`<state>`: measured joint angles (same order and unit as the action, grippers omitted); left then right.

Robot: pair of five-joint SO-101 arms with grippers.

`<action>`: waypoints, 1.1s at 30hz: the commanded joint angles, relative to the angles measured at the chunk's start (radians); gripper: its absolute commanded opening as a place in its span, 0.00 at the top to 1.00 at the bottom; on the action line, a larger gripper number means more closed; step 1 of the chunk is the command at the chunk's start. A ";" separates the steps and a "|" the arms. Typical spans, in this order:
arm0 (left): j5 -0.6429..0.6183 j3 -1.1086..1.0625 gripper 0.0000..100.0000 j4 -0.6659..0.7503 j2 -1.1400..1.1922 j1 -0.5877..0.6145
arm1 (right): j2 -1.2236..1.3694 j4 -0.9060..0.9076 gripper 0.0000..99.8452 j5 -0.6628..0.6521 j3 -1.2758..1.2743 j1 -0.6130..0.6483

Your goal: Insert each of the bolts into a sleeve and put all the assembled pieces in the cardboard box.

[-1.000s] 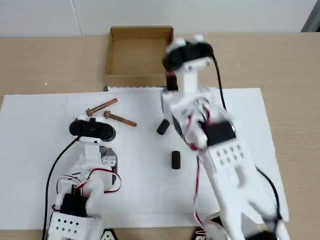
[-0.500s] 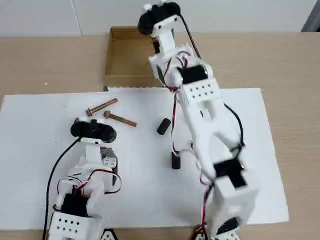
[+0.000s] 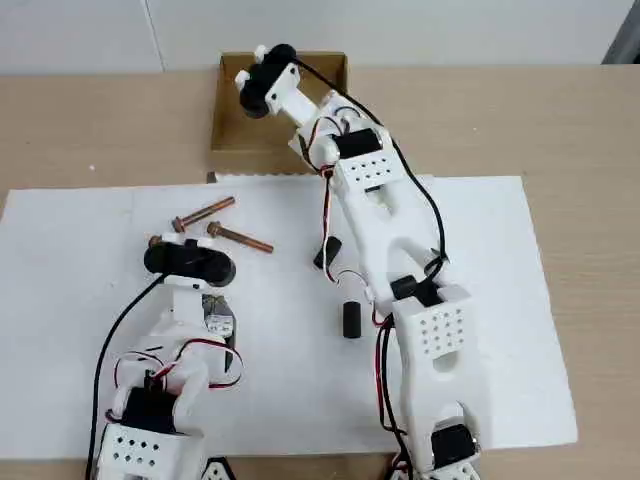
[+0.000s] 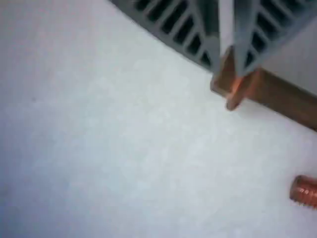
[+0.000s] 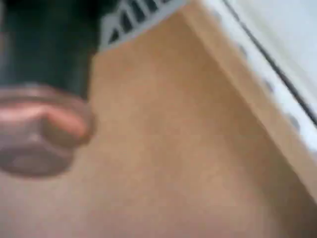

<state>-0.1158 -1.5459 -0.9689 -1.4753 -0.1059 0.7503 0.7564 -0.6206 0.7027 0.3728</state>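
R hand (image 3: 256, 92) w/ sleeved bolt (image 5: 42, 130) in grip, above cardboard box (image 3: 234, 132) interior.

**Base:** What's around the work area on your feed?

**Operator:** From the high camera I see a light wooden desk (image 3: 90, 120) running the full width. 1 large white sheet (image 3: 70, 270) lies flat on it, and bare wood shows past all 4 of its edges.

**Base:** Anything behind?

**Operator:** A pale wall (image 3: 450, 30) runs along the desk's far side. I also see 1 dark shape (image 3: 628, 40), cut off at the far right corner. I can't tell what it is.

**Base:** And the sheet?

**Operator:** Smooth, with no folds I can make out.
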 commanded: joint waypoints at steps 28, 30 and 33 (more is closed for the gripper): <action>0.009 0.004 0.99 0.018 -0.009 0.008 | -0.196 0.714 0.94 0.476 0.282 -0.007; 0.009 0.004 0.99 0.018 -0.009 0.008 | -0.222 0.780 0.94 0.543 0.282 -0.007; 0.009 0.004 0.99 0.018 -0.009 0.008 | -0.248 0.900 0.94 0.640 0.282 -0.004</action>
<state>-0.1158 -1.5459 -0.9689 -1.4753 -0.1059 0.5892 1.5574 -0.0667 0.9252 0.3728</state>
